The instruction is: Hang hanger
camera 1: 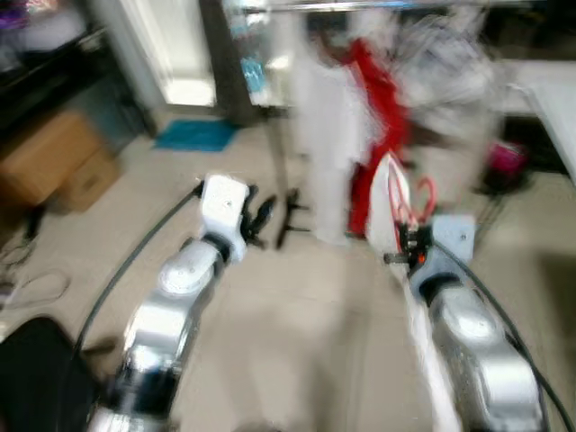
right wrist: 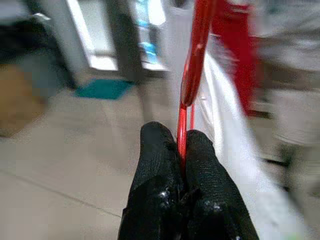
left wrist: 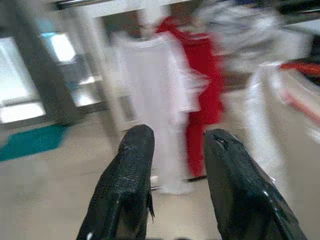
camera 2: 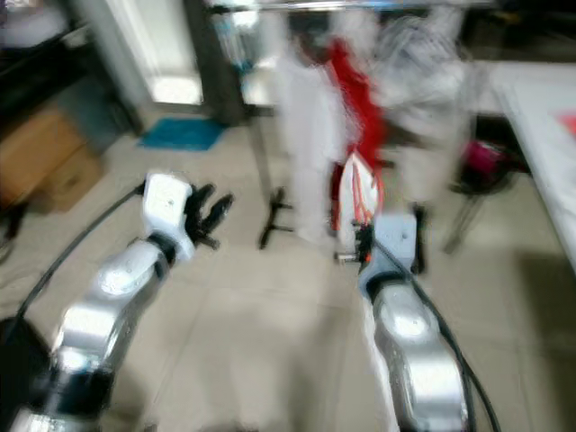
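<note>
Right wrist view, red hanger (right wrist: pixel 191 75) pinched in right gripper (right wrist: pixel 181 150)

Two silver arms, two grippers – left gripper (camera 1: pixel 259 216) and right gripper (right wrist: pixel 181 150). One red hanger (right wrist: pixel 192 75), one white garment (camera 1: pixel 385 211) draped on it. On one clothes rack (camera 1: pixel 378 5) – one white garment (camera 1: pixel 322 135), one red garment (camera 1: pixel 373 108), blurred pale ones beyond count. Two cardboard boxes (camera 1: pixel 54 162). One teal mat (camera 1: pixel 195 135).
</note>
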